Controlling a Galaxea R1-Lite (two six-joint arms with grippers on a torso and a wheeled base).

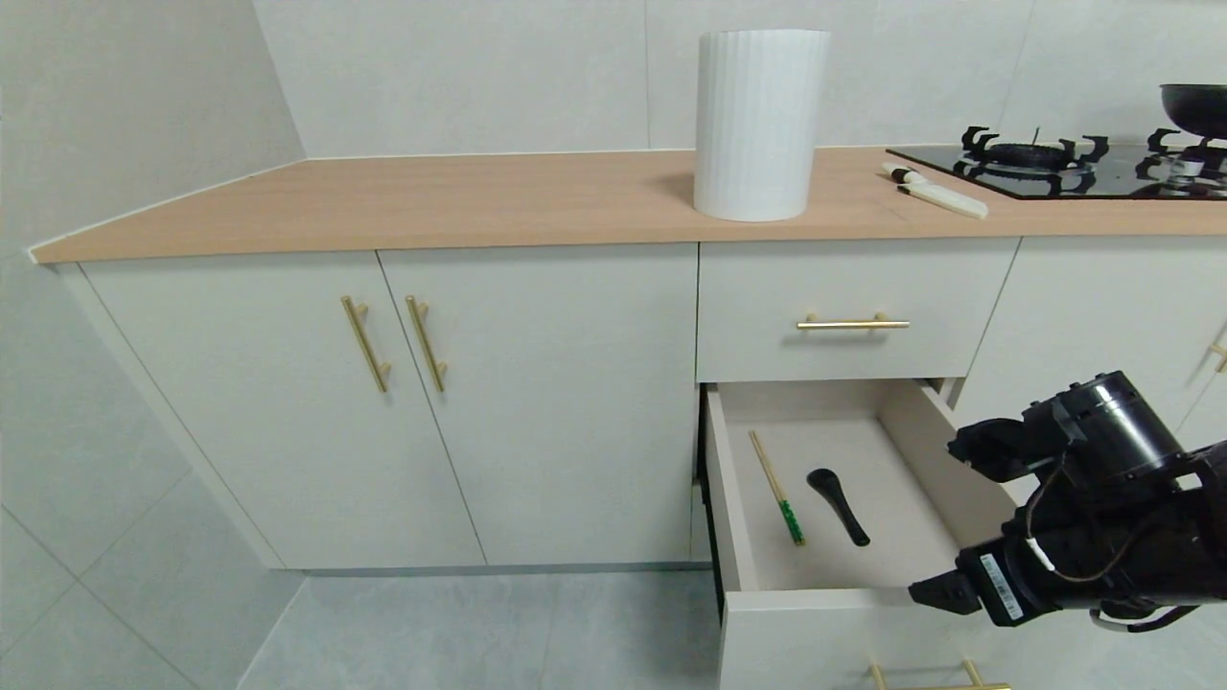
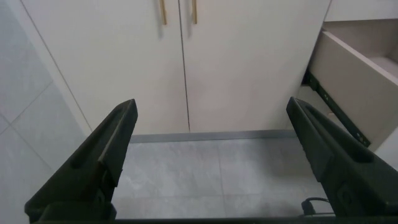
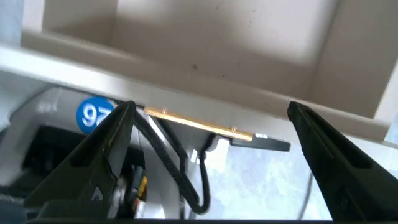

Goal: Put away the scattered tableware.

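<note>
Wooden chopsticks with green tips (image 1: 777,488) and a black spoon (image 1: 838,505) in the open beige drawer (image 1: 733,498).
They lie side by side, apart, on the drawer floor. Left end effector (image 2: 211,109) and right end effector (image 3: 211,109): fingers apart, empty. A white ribbed cylinder (image 1: 760,125) stands on the wooden worktop (image 1: 479,201) above.
</note>
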